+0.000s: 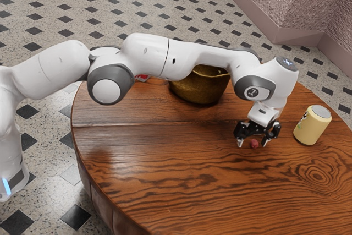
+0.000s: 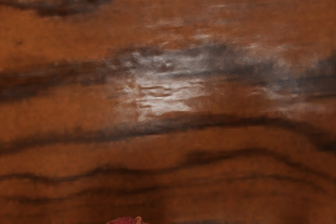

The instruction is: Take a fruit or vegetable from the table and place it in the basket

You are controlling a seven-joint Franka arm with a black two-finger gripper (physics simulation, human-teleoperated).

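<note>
Right of the exterior view's centre, the tool stands spread astride a small red fruit on the tabletop, likely light, firm and best pinched across its middle.

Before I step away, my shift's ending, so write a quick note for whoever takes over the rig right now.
Gripper: open, low over the table, a finger on each side of the small red fruit, not gripping it.
Fruit: looks to be resting on the table, between the fingertips.
Basket: the brass-coloured one, on the table, partly behind the arm in the exterior view.
Also there: a pale yellow can, upright, near the gripper.
Done: gripper placed around the fruit.
Left: close on it, lift, carry it to the basket, let go.
</note>
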